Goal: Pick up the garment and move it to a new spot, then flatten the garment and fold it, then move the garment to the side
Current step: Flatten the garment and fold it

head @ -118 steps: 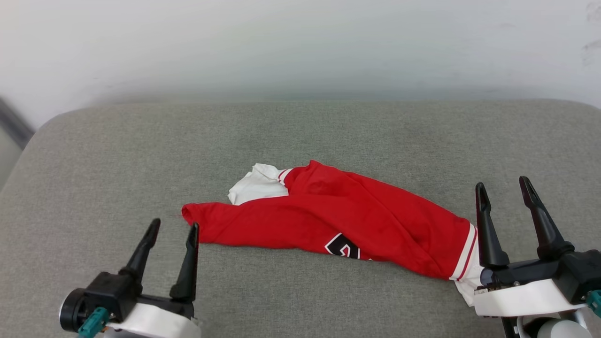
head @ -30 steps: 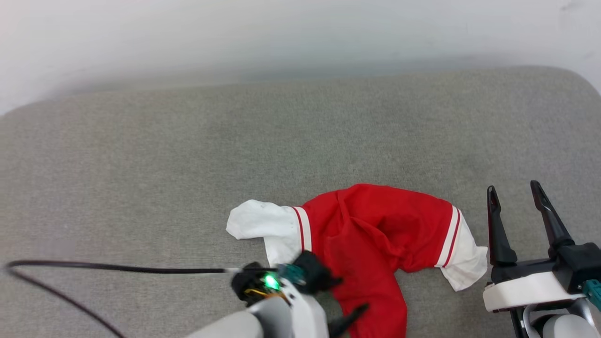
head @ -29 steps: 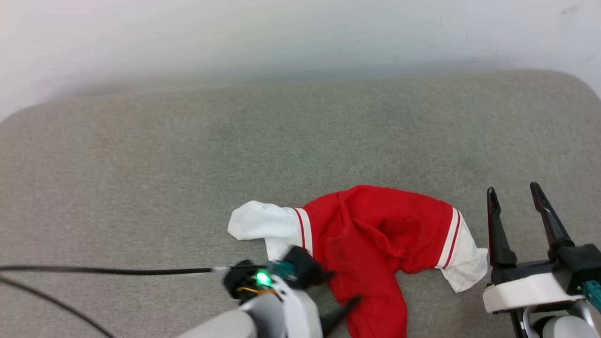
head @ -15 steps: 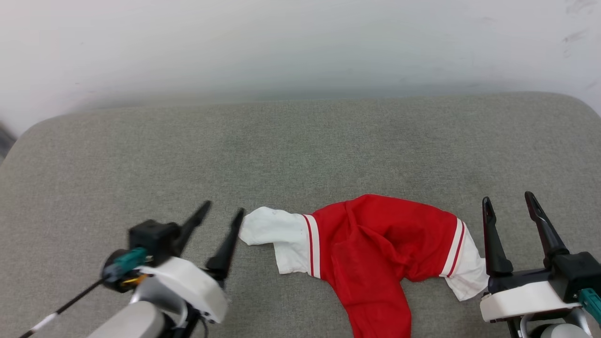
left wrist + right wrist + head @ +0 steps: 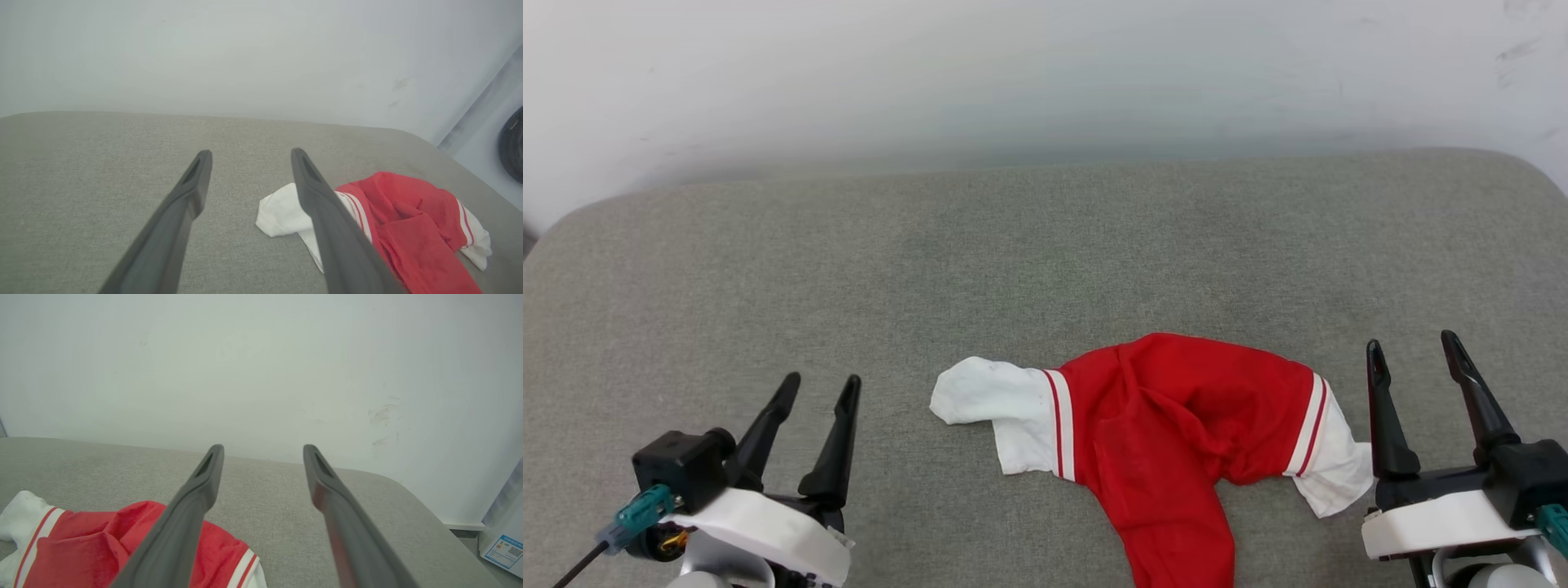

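Head view: the garment (image 5: 1176, 425) is lying crumpled on the grey cushion (image 5: 1013, 261), at about 5 o'clock from the picture's middle, between the two grippers. One white sleeve (image 5: 988, 400) is pointing toward 9 o'clock. The red body is running toward 6 o'clock and out of the picture. The left gripper (image 5: 822, 381) and the right gripper (image 5: 1411, 343) are both standing with fingers spread, holding nothing. The cloth is looking light, soft and limp to me. It will likely be sagging and bunching when lifted, so the striped trim at each shoulder seems the better place to take hold.

Left wrist view: the open fingers are pointing toward the pale wall (image 5: 245, 53), and the garment is lying at 4 o'clock, apart from them.

Right wrist view: the garment is showing at 8 o'clock, partly behind one finger. The cushion's rounded corner is curving away at 4 o'clock, with a labelled box (image 5: 504, 549) beyond it.
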Robot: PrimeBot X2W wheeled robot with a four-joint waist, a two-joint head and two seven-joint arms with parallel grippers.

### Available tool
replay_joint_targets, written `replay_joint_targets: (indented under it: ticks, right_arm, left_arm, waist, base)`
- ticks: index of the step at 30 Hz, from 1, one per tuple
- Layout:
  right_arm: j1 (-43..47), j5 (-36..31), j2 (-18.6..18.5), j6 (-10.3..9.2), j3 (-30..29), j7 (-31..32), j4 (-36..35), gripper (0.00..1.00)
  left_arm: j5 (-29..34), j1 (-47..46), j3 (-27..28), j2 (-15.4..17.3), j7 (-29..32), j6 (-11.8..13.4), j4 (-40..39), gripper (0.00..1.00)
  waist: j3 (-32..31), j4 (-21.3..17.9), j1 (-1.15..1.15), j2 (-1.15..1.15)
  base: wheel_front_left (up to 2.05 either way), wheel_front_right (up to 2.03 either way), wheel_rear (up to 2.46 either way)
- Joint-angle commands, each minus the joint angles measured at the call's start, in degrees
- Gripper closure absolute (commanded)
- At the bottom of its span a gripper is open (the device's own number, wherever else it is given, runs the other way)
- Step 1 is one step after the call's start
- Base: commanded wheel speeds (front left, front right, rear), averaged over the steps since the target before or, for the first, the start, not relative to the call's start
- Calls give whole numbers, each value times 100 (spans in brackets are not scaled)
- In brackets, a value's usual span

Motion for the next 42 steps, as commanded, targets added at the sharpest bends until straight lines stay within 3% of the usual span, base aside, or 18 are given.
replay_joint_targets:
  ticks: [1, 6, 12, 15, 19, 24, 28, 42]
  right_arm:
    - [-17, 17, 1, -4, -13, -12, -25, 0]
    - [-87, 25, 2, -4, -32, -12, -76, 0]
    - [-195, 24, 1, -4, -3, -11, -128, 0]
    - [-275, 6, 2, -4, -13, -11, -148, 0]
    - [-352, 4, 1, -4, -15, -11, -164, 0]
    - [-428, 15, 2, -4, 21, -11, -182, 0]
    - [-528, 31, 2, -4, 29, -11, -223, 0]
    - [-638, 58, 2, -4, -45, -11, -322, 0]
  left_arm:
    - [-6, 86, 86, -23, -18, -157, 0, 0]
    - [-28, -403, -11, 281, 391, -649, 5, 0]
    - [-574, -1381, -243, 615, 1908, -1227, -58, 0]
    - [-1035, -1897, -399, 650, 2919, -1337, 21, 0]
    - [-1680, -2476, -645, 708, 4374, -1298, 185, 0]
    - [-2081, -2987, -914, 616, 5535, -1178, 485, 0]
    - [-2037, -3273, -1060, 528, 5845, -1180, 813, 0]
    - [-1415, -3569, -1574, 294, 5798, -1465, 1859, 0]
  waist:
    - [36, -6, 0, 0]
    - [200, -11, 0, 0]
    - [504, -50, 0, 0]
    - [665, -88, 0, 0]
    - [841, -165, 0, 0]
    - [1060, -304, 0, 0]
    - [1252, -419, 0, 0]
    - [1702, -531, 0, 0]
  base:
    - [0, 0, 0]
    - [0, 0, 0]
    - [0, 0, 0]
    - [0, 0, 0]
    - [0, 0, 0]
    - [0, 0, 0]
    - [0, 0, 0]
    - [0, 0, 0]
